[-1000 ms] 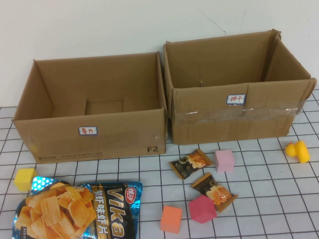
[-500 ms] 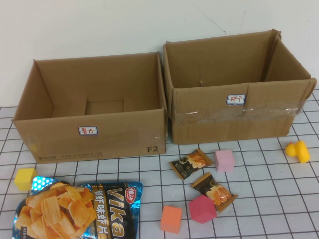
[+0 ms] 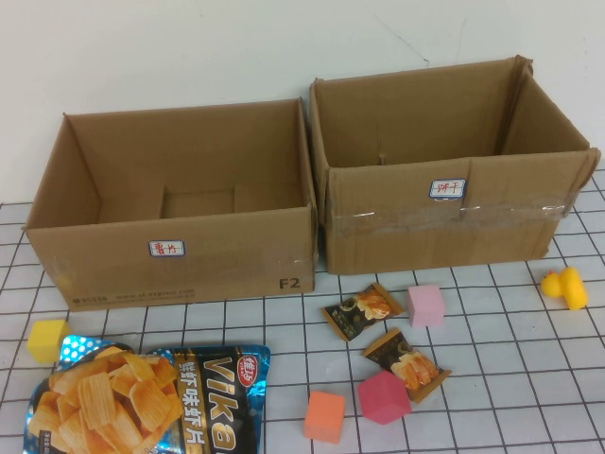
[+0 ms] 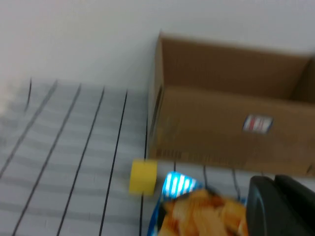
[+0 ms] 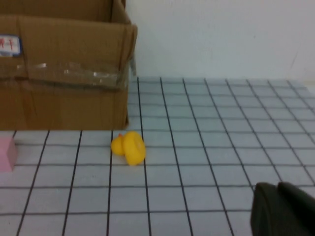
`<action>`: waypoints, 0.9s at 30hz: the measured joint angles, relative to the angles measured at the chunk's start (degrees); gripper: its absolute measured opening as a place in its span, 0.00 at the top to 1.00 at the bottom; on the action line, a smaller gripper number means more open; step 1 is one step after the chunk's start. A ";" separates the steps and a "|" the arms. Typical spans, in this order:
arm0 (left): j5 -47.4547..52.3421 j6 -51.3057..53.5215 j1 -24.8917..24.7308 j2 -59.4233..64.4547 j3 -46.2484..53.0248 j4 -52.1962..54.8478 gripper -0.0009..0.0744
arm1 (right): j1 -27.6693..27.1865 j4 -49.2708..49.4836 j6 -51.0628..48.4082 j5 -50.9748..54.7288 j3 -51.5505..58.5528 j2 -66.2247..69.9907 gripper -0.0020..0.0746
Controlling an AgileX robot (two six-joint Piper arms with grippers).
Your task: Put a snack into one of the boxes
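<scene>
nothing is picked up yet; by my reading the approach is only starting. the chip bag (image 3: 151, 402) lies at the near left corner of the table, just beyond the left gripper (image 4: 283, 206), which hovers high above it. the right gripper (image 5: 283, 209) hangs near the right edge by the duck (image 3: 565, 287). next comes a descent onto the bag, then the left box (image 3: 175, 203) at the far edge.

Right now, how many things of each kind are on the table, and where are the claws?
Boxes: 2
Chip bags: 1
Small snack packets: 2
Blocks: 4
Rubber ducks: 1
Total: 10
Left claw and right claw appear only in their wrist views.
</scene>
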 joint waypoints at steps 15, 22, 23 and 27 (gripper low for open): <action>7.15 1.25 0.00 18.56 -0.44 -6.59 0.99 | 0.00 3.40 -4.43 4.97 -0.52 10.79 0.98; 11.41 2.94 0.00 29.04 -6.67 -8.22 0.99 | 0.00 24.50 -26.96 8.35 -3.84 22.45 0.98; 12.04 3.93 0.00 30.72 -7.78 -8.39 0.99 | 0.00 27.81 -31.98 8.74 -4.24 24.13 0.98; 12.65 6.42 0.00 37.31 -10.31 -8.37 0.99 | 0.00 42.40 -49.32 10.88 -5.32 30.15 0.98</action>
